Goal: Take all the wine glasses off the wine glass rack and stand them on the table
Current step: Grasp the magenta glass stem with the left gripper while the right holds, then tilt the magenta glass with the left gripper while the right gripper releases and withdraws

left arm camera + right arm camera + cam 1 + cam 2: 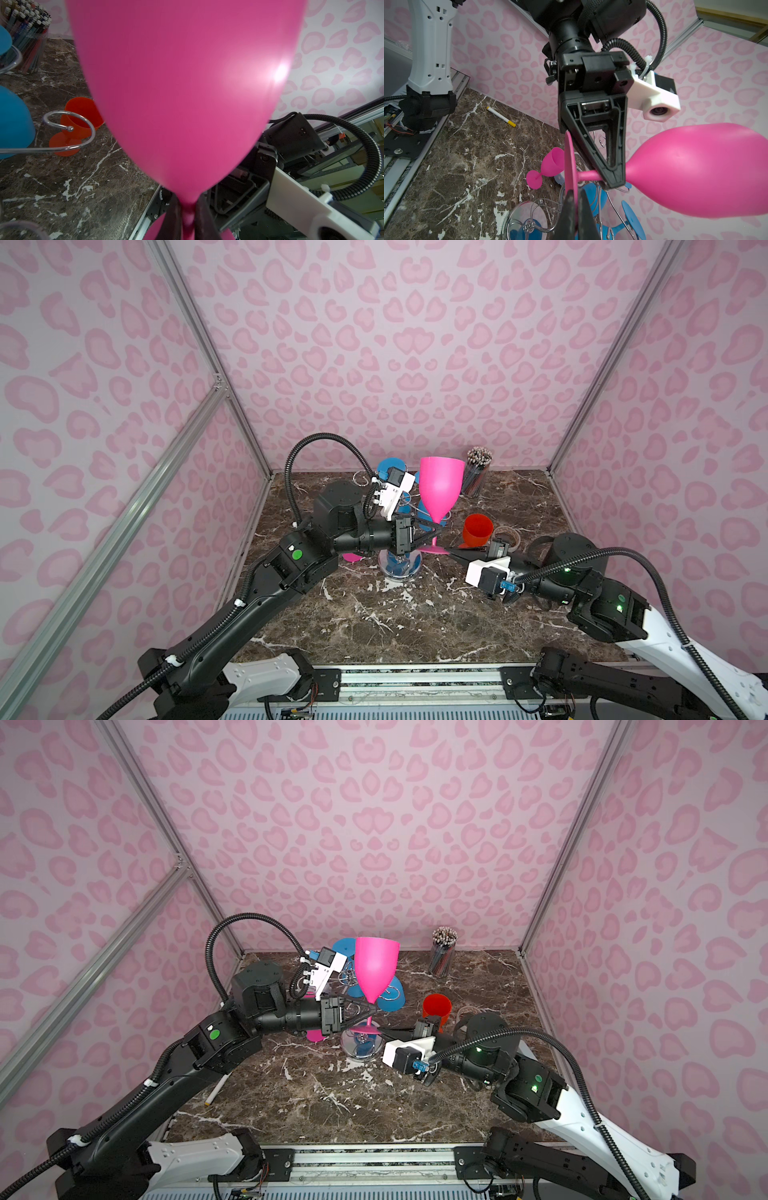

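Pink wine glass: judged light, stiff, slick. It stands upright above the rack, apparently clear of its arms. The left gripper clamps the stem, the preferred hold; the right gripper pinches the foot.

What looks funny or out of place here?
A small pink wine glass stands upright on the marble table, beside the wine glass rack. A white marker with a yellow tip lies loose near the table's left edge. Nothing looks spilled or broken.
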Available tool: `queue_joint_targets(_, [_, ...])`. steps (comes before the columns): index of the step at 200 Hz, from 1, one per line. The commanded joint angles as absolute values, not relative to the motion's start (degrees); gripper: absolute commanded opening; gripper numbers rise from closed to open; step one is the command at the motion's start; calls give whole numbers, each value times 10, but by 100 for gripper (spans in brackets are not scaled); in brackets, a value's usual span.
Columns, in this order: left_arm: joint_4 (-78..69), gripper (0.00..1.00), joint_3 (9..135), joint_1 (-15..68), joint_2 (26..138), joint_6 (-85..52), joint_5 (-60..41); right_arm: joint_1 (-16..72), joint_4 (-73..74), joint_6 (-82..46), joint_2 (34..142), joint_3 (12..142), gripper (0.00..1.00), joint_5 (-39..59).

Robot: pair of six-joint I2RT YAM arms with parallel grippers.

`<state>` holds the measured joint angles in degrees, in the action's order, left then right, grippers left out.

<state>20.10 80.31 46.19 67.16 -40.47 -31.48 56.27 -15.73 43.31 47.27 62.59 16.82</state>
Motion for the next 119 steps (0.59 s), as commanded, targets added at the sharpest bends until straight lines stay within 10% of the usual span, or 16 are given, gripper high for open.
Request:
queue_joint_targets(1, [178, 4, 801, 461, 667, -407, -290, 568, -155, 438, 470, 627, 0, 182])
queue_joint_targets(23, [179, 4, 794, 461, 657, -400, -261, 569, -146, 427, 465, 624, 44, 174])
queue_joint_targets(44, [180, 4, 787, 461, 638, -388, -228, 569, -121, 410, 456, 616, 63, 168])
queue_joint_targets(119, [258, 4, 784, 461, 544, -254, -29, 569, -95, 346, 449, 621, 68, 130])
